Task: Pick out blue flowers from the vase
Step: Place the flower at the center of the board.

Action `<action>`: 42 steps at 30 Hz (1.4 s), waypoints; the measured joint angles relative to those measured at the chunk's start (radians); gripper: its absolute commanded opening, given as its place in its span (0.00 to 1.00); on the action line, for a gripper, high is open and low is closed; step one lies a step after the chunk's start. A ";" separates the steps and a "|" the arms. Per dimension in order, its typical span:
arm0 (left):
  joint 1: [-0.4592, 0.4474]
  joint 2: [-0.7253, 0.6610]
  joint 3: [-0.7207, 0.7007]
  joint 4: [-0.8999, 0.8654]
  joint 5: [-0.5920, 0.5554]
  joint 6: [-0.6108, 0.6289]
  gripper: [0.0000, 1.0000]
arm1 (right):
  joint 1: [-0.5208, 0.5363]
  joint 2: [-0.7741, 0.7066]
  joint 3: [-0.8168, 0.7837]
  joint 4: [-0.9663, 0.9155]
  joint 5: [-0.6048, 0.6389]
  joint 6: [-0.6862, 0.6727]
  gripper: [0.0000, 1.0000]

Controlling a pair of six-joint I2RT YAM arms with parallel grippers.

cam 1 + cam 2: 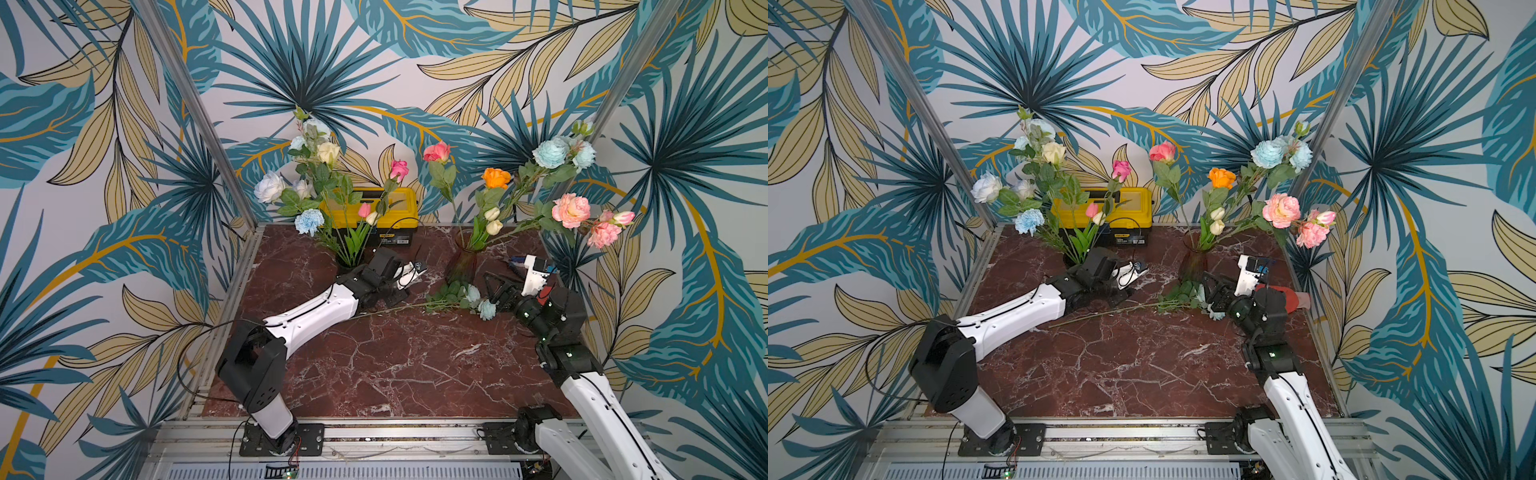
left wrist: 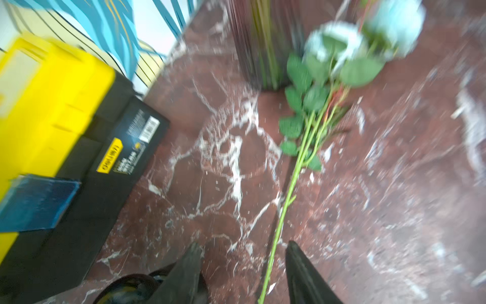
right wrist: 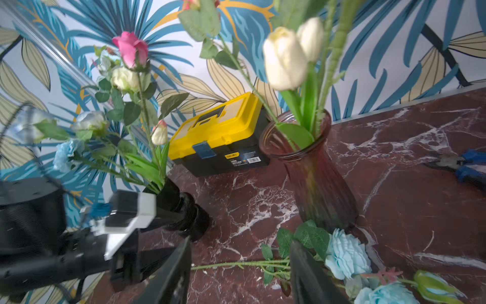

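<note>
A spray of blue flowers (image 1: 478,301) lies flat on the marble table beside the reddish glass vase (image 1: 463,262), its long green stem (image 1: 390,311) running left. My left gripper (image 2: 243,244) is open just above the stem's bare end, with the stem (image 2: 289,194) lying loose between its jaws. My right gripper (image 3: 241,242) is also open, low over the stem (image 3: 236,264) beside the blooms (image 3: 347,255). More blue flowers (image 1: 550,151) stand in the glass vase. Others (image 1: 309,220) stand in a black vase (image 3: 181,202).
A yellow and black toolbox (image 1: 374,208) stands at the back between the two vases. Blue-handled pliers (image 3: 465,163) lie on the table to the right of the glass vase. Pink, orange and cream flowers lean out over both vases. Metal frame posts (image 1: 199,108) stand at the back corners.
</note>
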 measured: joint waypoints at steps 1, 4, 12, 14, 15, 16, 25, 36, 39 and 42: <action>0.000 -0.016 -0.006 0.019 0.023 -0.020 0.56 | -0.020 0.023 -0.019 0.046 -0.019 0.026 0.57; 0.000 -0.052 -0.028 0.071 0.082 -0.072 0.57 | -0.058 0.101 -0.042 0.152 -0.065 0.082 0.56; 0.005 -0.075 -0.015 0.134 0.208 -0.161 0.61 | -0.069 0.182 -0.040 0.214 -0.101 0.094 0.55; 0.013 -0.063 0.019 0.140 0.237 -0.178 0.61 | -0.069 0.177 -0.034 0.200 -0.101 0.082 0.54; 0.020 -0.053 0.040 0.148 0.251 -0.191 0.61 | -0.069 0.172 -0.028 0.184 -0.101 0.072 0.54; 0.029 -0.043 0.060 0.163 0.266 -0.208 0.61 | -0.069 0.166 -0.016 0.158 -0.101 0.060 0.53; 0.108 0.110 0.227 0.267 0.407 -0.391 0.62 | -0.045 0.048 0.101 -0.149 -0.051 -0.113 0.47; 0.103 0.030 0.103 0.289 0.422 -0.478 0.61 | 0.211 0.090 0.250 -0.490 0.189 -0.344 0.47; 0.104 -0.084 -0.005 0.294 0.357 -0.481 0.61 | 0.269 0.165 0.320 -0.502 0.217 -0.372 0.47; 0.107 -0.207 -0.126 0.305 0.275 -0.491 0.61 | 0.323 0.252 0.397 -0.486 0.215 -0.384 0.47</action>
